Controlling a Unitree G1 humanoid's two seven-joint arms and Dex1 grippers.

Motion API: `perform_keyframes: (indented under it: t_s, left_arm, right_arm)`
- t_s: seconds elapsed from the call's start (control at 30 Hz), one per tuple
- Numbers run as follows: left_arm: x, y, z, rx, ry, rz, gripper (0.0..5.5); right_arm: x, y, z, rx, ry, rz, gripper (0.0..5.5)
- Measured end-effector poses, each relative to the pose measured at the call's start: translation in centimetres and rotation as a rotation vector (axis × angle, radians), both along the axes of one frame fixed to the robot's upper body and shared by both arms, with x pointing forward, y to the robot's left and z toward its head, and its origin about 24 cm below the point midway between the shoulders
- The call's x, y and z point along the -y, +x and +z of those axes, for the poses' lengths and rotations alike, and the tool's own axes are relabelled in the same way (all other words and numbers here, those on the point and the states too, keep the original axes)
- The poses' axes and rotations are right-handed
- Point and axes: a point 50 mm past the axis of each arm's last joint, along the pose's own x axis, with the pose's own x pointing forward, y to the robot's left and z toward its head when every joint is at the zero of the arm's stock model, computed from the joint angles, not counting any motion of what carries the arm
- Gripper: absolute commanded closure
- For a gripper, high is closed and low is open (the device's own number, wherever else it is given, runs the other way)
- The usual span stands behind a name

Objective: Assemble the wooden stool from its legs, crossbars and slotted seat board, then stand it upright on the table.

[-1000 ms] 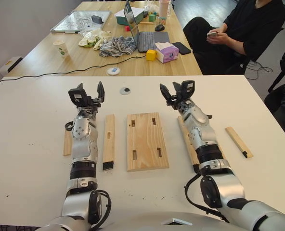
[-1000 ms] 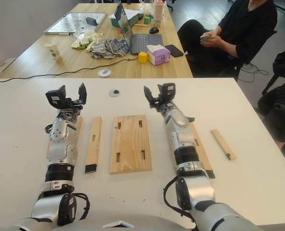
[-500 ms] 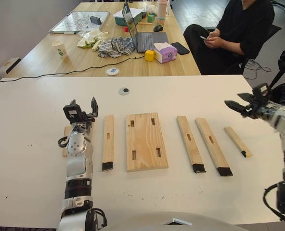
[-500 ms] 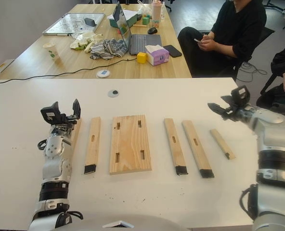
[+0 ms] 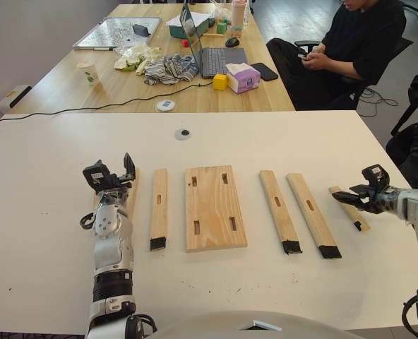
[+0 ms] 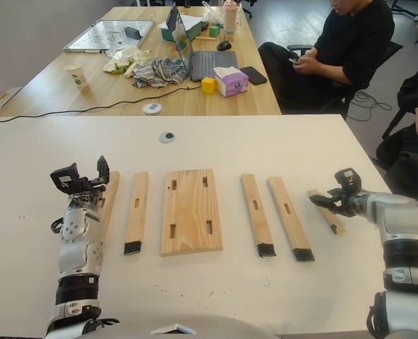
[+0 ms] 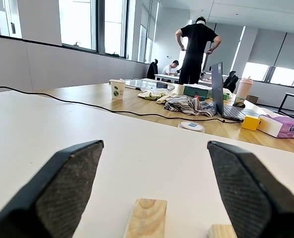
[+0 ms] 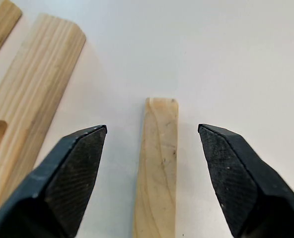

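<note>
A white table (image 5: 46,233) seen from above, with the stool's parts lying flat and apart, none joined. The board (image 5: 215,207) lies in the middle, its four slots showing. Just to its left lies the left leg (image 5: 159,207), a long strip with one slot and a dark near end. To the right of the board lie two more like it side by side: the middle leg (image 5: 278,210) and the right leg (image 5: 312,215), each slotted and dark at the near end. Farthest right is the right crossbar (image 5: 350,208), a shorter, thinner strip. Farthest left, partly hidden by the robot's left arm, is the left crossbar (image 6: 111,198), near the left leg but not touching it.

The left gripper (image 5: 111,171) hangs over the far end of the left crossbar with its fingers (image 7: 67,188) spread wide and holding nothing. In the left wrist view a wooden end (image 7: 146,218) lies on the table between them, untouched.

The right gripper (image 5: 351,197) is low over the far end of the right crossbar, released. In the right wrist view its two dark fingers (image 8: 72,173) stand on either side of the crossbar with a gap on each side, and the right leg lies just beside.

A small round disc (image 5: 183,133) sits on the white table beyond the board. Behind is a wooden table (image 5: 68,88) with a laptop (image 5: 209,49), a paper cup (image 5: 90,72), a striped cloth (image 5: 170,67) and a black cable (image 5: 89,108) along its near edge
</note>
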Motion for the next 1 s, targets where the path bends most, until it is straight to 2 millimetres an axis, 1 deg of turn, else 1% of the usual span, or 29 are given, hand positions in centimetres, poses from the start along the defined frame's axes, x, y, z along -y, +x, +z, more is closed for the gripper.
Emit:
perform_keyframes:
  t_s: [0.1,0.27,0.37,0.4,0.6,0.77,0.8,0.97,1.0]
  left_arm:
    - [-0.1,-0.4,0.0,-0.001,-0.004,0.013,1.65]
    - [-0.5,-1.3,-0.2,-0.010,-0.038,0.052,1.65]
    - [-0.6,-1.5,0.0,-0.011,-0.032,0.060,1.65]
    - [-0.6,-1.6,0.1,-0.008,-0.030,0.066,1.65]
    - [-0.4,-2.7,-0.4,-0.025,-0.049,0.095,1.65]
    - [-0.5,-3.1,-0.4,-0.031,-0.049,0.109,1.65]
    - [-0.4,-3.1,-0.5,-0.032,-0.049,0.108,1.65]
    - [-0.5,-2.9,-0.3,-0.039,-0.046,0.099,1.65]
    - [-0.5,-2.7,-0.2,-0.035,-0.044,0.098,1.65]
  right_arm:
    - [0.4,-0.6,0.7,-0.028,-0.026,0.025,2.08]
    - [0.3,-1.1,0.1,-0.077,-0.024,0.043,2.08]
    - [0.9,-2.7,-0.3,-0.170,-0.029,0.055,2.08]
    - [1.2,-3.0,-0.1,-0.194,-0.040,0.058,2.08]
    - [1.6,-3.0,-0.1,-0.218,-0.058,0.047,2.08]
    - [1.6,-2.9,0.0,-0.237,-0.062,0.052,2.91]
    - [1.7,-3.0,0.0,-0.240,-0.063,0.051,2.98]
    - [2.0,-3.3,0.1,-0.253,-0.077,0.033,3.91]
    - [2.0,-3.3,0.1,-0.253,-0.079,0.031,4.16]
